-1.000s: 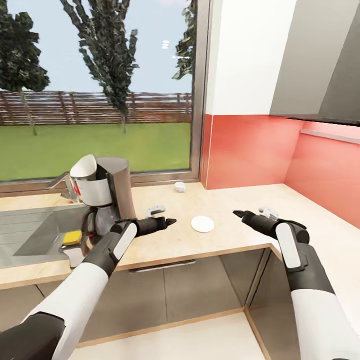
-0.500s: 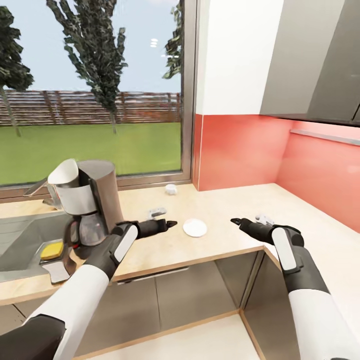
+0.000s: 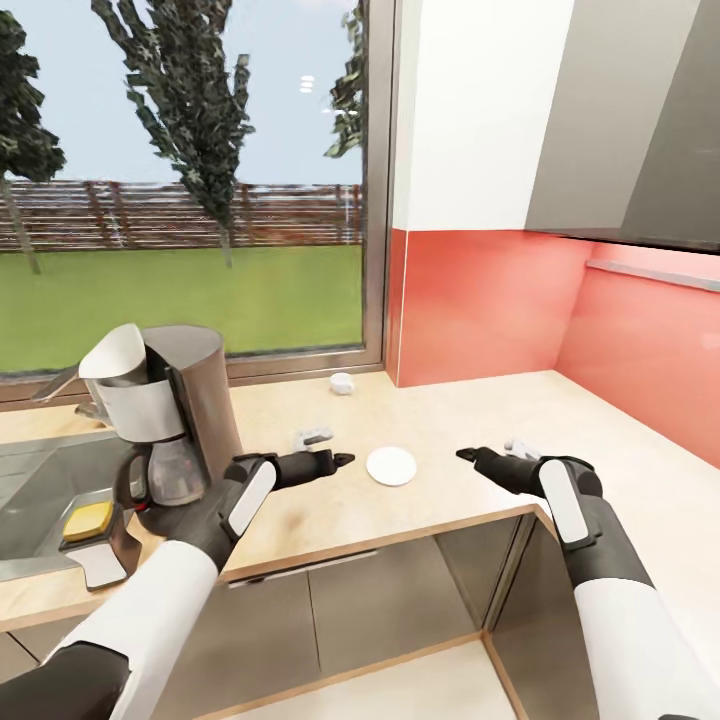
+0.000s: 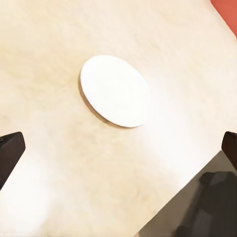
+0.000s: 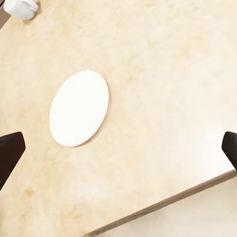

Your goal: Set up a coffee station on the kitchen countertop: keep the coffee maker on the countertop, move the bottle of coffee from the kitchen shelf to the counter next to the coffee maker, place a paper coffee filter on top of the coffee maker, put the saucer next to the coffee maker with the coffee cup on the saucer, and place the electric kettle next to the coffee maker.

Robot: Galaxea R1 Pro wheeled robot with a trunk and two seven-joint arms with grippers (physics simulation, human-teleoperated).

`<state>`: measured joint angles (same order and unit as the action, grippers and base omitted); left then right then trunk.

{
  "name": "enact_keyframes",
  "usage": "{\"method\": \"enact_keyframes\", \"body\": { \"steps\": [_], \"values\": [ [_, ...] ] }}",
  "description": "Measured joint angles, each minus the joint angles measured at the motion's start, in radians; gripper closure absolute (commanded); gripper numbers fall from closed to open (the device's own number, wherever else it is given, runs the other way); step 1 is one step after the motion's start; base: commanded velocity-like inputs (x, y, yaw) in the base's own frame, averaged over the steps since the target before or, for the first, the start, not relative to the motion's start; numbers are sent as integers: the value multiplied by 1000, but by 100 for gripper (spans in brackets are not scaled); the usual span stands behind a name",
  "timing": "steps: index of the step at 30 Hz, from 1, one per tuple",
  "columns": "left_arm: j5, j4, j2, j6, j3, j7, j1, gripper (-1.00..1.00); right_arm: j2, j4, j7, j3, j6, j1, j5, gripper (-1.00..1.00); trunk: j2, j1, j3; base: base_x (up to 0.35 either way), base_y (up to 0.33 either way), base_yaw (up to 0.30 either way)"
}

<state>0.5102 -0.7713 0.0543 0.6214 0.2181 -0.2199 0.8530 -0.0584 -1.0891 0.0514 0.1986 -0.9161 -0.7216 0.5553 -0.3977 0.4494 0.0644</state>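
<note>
The saucer (image 3: 391, 466) lies flat on the tabletop (image 3: 480, 410), between the left hand (image 3: 338, 460) and the right hand (image 3: 467, 454), touching neither. Both hands hover spread wide and empty; in each wrist view only the dark fingertips (image 4: 10, 150) show at the frame edges. The coffee cup (image 3: 341, 383) sits beyond the left hand, near the window, too small to make out its handle. The coffee maker (image 3: 165, 420) stands behind the left forearm, which covers part of its base. A small pale object (image 3: 311, 436) just beyond the left hand is unclear.
</note>
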Motion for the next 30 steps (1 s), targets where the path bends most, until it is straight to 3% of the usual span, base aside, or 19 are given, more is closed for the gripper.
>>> {"method": "enact_keyframes", "body": {
  "steps": [20, 30],
  "values": [
    [2, 2, 4, 2, -1, 2, -37, -100, 2, 5, 0, 1, -3, 0, 0, -100, 0, 0, 7, 96, 0, 54],
    [2, 1, 5, 2, 0, 2, -46, -100, 2, 7, 0, 0, -3, 0, -1, -100, 0, 0, 15, 250, 0, 105]
  ]
}}
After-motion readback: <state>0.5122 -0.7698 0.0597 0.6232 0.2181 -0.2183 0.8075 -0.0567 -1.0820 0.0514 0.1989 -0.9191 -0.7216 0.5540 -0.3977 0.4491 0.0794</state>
